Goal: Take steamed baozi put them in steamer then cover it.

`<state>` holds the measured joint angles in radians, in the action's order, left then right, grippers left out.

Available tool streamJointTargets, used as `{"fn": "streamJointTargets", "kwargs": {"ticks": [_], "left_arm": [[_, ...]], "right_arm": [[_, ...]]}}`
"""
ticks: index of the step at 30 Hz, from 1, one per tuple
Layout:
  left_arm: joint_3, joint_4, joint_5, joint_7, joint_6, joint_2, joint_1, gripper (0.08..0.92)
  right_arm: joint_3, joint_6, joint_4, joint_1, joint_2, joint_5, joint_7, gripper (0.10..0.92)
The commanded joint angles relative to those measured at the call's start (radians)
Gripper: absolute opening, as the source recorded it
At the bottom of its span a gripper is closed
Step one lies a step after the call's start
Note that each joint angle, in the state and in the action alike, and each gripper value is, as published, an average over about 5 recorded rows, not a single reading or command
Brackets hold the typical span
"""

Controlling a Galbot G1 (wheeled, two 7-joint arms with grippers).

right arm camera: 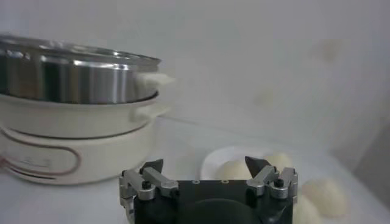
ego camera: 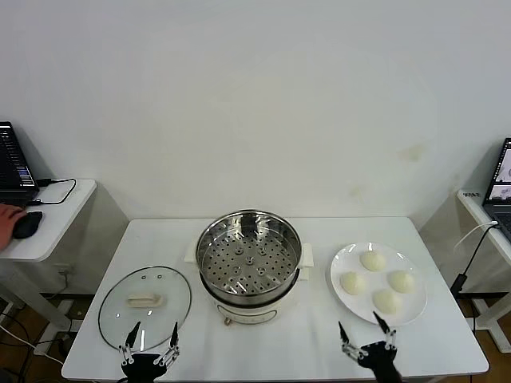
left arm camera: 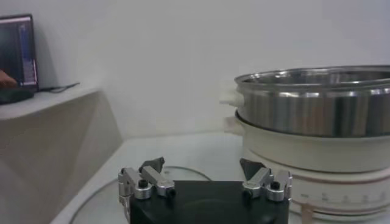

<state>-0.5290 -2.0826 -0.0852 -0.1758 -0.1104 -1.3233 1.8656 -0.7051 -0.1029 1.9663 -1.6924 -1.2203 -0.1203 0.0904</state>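
Four buns (ego camera: 378, 282) sit grouped on a white plate (ego camera: 342, 297) at the lower right of the head view, none yet in the steamer (ego camera: 249, 257), which stands in the middle of the white table (ego camera: 303, 351) with its holed tray bare and its top open. The glass lid (ego camera: 144, 307) lies flat at the lower left, handle up, just beside the steamer's base. This layout looks deliberate: buns on the side of the right arm, lid on the side of the left, pot between, so each arm can serve its own half without crossing.

The right gripper (ego camera: 365, 338) hangs at the bottom edge of the frame, just in front of the plate's near rim, its fingers spread wide and holding nothing. The left gripper (ego camera: 150, 345) sits likewise at the bottom edge, over the near rim of the lid, fingers also spread and empty. Neither touches anything.

For room: the steamer's wall rises well above the plate, so a bun carried across must likely be lifted over that rim before being lowered. The plate lies near the table's right edge and the lid near the left front corner, leaving little margin for a nudge outward. The strip of table in front of the steamer is bare. Small side desks with laptops (ego camera: 14, 167) stand apart at far left and far right, outside the working area.
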Motion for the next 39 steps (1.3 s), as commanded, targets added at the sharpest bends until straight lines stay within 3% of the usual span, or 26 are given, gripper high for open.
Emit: {"fn": "streamJointTargets", "kwargs": {"ticks": [1, 10, 20, 29, 39], "left_arm": [[-0.004, -0.042, 0.017, -0.030, 0.131, 0.033, -0.036, 0.823], [-0.009, -0.054, 0.070, -0.041, 0.158, 0.053, -0.084, 0.823], [-0.021, -0.056, 0.079, -0.071, 0.152, 0.064, -0.091, 0.823], [-0.042, -0.058, 0.089, -0.084, 0.150, 0.068, -0.084, 0.823], [-0.063, -0.057, 0.099, -0.084, 0.151, 0.066, -0.090, 0.823]], "right_arm": [[-0.140, 0.068, -0.062, 0.213, 0.213, -0.344, 0.093, 0.823], [-0.043, 0.159, -0.234, 0.478, 0.521, -0.388, 0.398, 0.823], [0.388, 0.219, -0.453, 0.876, 0.736, -0.257, 0.741, 0.823], [0.843, 0.146, -0.689, 1.289, 0.698, -0.219, 0.922, 0.823], [1.067, 0.065, -0.879, 1.486, 0.554, -0.271, 0.997, 0.823]]}}
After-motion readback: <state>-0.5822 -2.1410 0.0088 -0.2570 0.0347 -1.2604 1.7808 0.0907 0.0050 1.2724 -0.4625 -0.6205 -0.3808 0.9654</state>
